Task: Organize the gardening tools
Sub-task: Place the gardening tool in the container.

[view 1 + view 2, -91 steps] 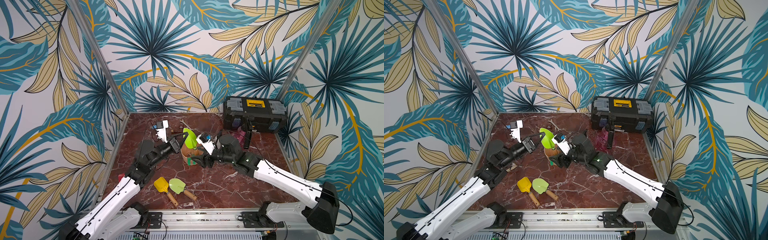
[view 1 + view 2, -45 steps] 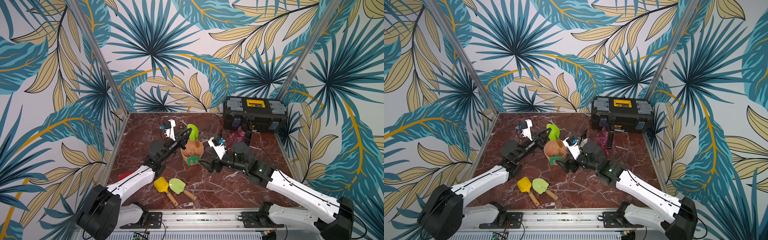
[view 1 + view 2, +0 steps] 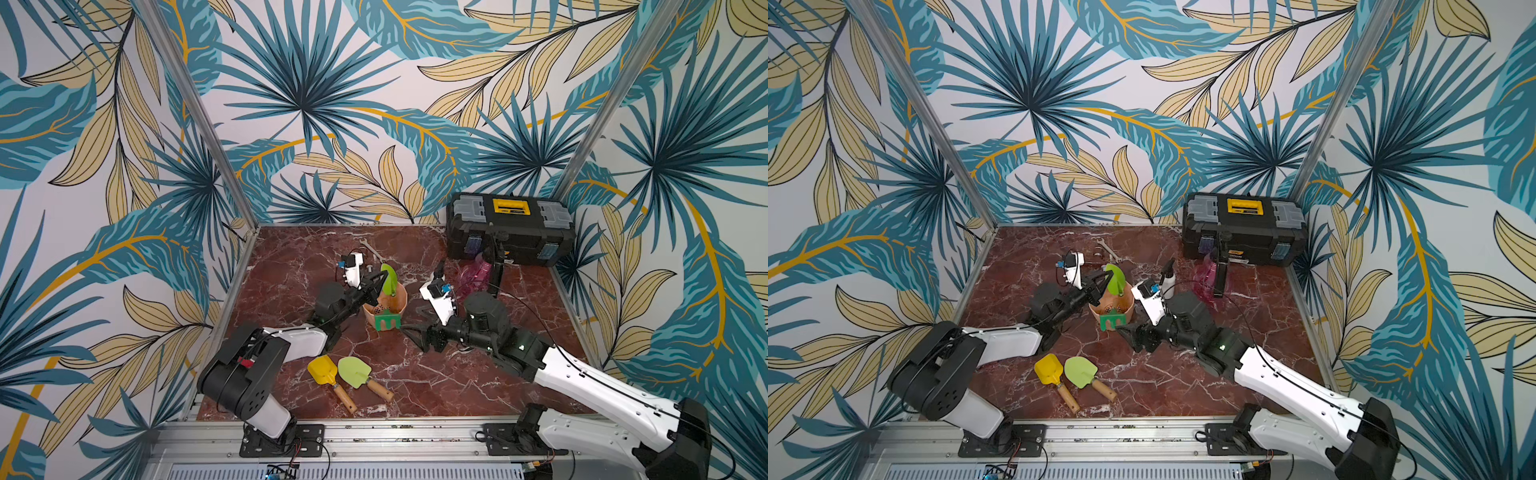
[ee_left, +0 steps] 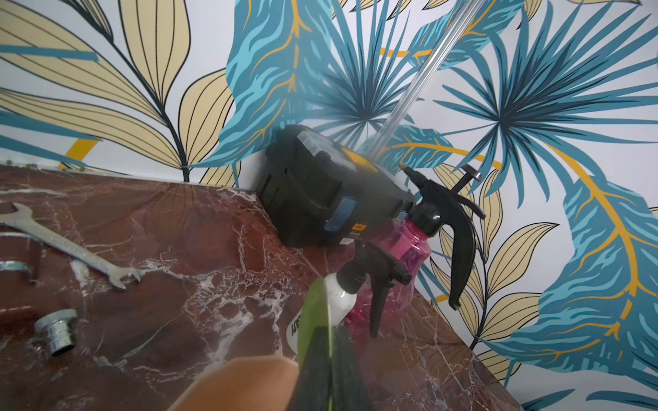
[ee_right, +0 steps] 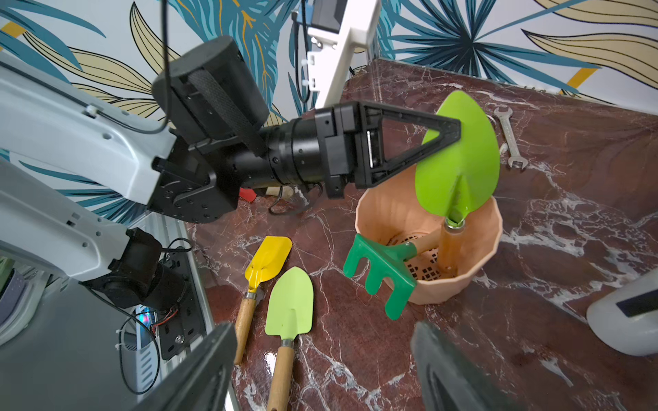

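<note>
Across the marble table, both arms reach low toward the middle. The left gripper pinches the blade of a lime-green trowel standing handle-down in the pot. The right gripper is spread just beside the pot, with the white spray bottle behind it. Two spray bottles, a pink bottle and a white bottle, sit near the toolbox. Two tools are in the pot, counting the dark-green rake. Two lie flat near the front edge: a yellow scoop and a second trowel.

Wood-handled tools x4, + red tool half-hidden; spray btls x2; pot x1; wrench x1; toolbox x1
</note>
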{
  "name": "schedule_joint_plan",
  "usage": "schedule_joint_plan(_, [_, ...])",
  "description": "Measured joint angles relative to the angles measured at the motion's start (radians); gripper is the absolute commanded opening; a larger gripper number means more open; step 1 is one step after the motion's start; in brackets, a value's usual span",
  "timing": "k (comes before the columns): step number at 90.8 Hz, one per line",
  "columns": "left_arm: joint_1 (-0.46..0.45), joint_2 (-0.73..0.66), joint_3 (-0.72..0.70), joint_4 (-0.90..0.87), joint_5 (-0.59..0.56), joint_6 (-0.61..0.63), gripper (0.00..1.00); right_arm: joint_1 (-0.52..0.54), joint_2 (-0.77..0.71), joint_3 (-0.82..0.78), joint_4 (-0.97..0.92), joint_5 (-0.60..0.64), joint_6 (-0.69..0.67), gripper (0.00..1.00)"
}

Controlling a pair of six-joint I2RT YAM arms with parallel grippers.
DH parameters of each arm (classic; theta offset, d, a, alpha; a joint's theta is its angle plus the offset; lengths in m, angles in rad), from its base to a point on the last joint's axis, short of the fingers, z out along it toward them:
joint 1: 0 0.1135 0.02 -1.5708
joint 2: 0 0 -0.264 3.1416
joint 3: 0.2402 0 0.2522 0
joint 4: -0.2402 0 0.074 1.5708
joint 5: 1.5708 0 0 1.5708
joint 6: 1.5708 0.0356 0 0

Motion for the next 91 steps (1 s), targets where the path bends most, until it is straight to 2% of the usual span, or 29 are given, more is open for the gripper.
schedule_joint_plan(7, [0.001,0.019,0.000,0.032,0.000,-0.005,0.03,0.000,0.000,-0.003,0.000,0.000,0.005,0.82])
schedule_joint_plan(18, [0.002,0.046,0.000,0.065,-0.001,-0.016,0.15,0.000,0.000,-0.010,0.000,0.000,0.011,0.82])
schedule_joint_plan(37, [0.010,0.056,0.000,0.042,-0.007,-0.043,0.47,0.000,0.002,-0.009,-0.004,0.009,0.022,0.82])
schedule_joint_plan(44, [0.012,0.026,0.002,0.002,-0.007,-0.041,0.55,0.000,0.016,0.002,-0.017,0.012,0.026,0.81])
schedule_joint_plan(65, [0.014,-0.135,0.085,-0.207,-0.007,0.022,0.61,0.036,0.141,0.045,-0.123,0.014,0.030,0.78])
schedule_joint_plan(91, [0.013,-0.270,0.161,-0.444,-0.026,0.117,0.70,0.237,0.393,0.152,-0.249,0.011,0.027,0.77])
